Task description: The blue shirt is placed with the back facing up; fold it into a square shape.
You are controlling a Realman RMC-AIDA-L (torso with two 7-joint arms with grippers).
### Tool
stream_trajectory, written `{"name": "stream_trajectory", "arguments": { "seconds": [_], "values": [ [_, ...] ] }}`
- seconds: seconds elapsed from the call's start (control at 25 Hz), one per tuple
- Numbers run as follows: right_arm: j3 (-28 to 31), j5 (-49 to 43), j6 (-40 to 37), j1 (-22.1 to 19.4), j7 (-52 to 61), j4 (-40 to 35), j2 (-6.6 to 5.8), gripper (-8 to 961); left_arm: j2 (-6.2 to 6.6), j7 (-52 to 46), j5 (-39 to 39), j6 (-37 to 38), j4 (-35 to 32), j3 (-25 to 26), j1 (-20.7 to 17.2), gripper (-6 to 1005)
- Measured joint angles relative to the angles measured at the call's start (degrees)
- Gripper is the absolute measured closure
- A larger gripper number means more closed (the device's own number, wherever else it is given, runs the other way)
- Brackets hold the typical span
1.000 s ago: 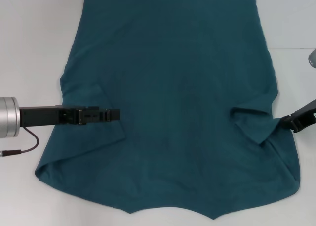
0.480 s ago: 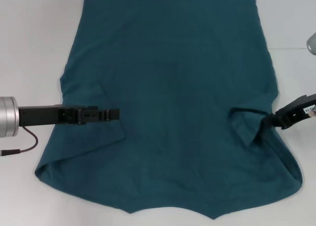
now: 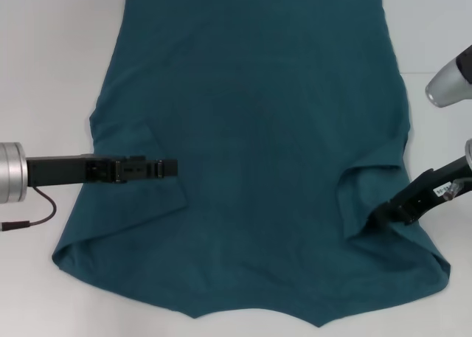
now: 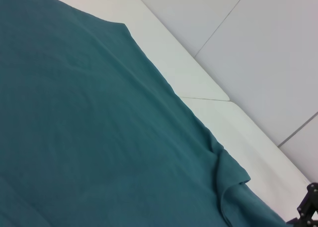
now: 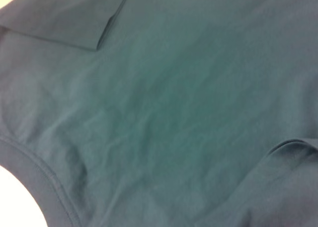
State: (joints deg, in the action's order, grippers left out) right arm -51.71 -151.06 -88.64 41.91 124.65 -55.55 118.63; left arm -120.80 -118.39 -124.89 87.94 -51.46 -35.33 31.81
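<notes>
Nearest me, the collar edge of the blue shirt [image 3: 254,167] points toward my body, and the cloth spreads away from there across the white surface [image 3: 44,71] to its straight hem at the far side. It lies almost flat, back up, with both sleeves already turned in over the body.

My right claw [image 3: 385,213] sits at the near right, tips on the folded sleeve edge; I judge it clamped on that fold, since the cloth puckers toward it. My left claw [image 3: 166,168] lies low over the left sleeve, its fingers wide open; no fabric is caught between them.

This shirt looks light, soft and limp. It will drape and crease instead of holding a line, and it may drag along the surface if I pull from one point. I think the best holds are at the edges: a pinch at the shoulder seam and another at the hem corner, lifted together.
</notes>
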Motion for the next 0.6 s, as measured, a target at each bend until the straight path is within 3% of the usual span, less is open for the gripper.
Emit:
{"name": "stream_trajectory", "arguments": {
  "seconds": [0.28, 0.56, 0.6],
  "values": [
    [-0.56, 0.05, 1.23, 0.5, 0.1, 2.6, 0.02, 904, -0.05, 0.0, 0.0, -0.15, 0.11, 0.0, -0.08, 36],
    [1.55, 2.56, 0.68, 0.56, 1.35, 3.11, -1.45, 893, -0.13, 0.0, 0.0, -0.15, 0.03, 0.0, -0.07, 36],
    [2.33, 2.58, 1.0, 0.52, 1.85, 3.11, -1.63, 847, -0.15, 0.0, 0.0, -0.15, 0.02, 0.02, -0.08, 37]
  ]
}}
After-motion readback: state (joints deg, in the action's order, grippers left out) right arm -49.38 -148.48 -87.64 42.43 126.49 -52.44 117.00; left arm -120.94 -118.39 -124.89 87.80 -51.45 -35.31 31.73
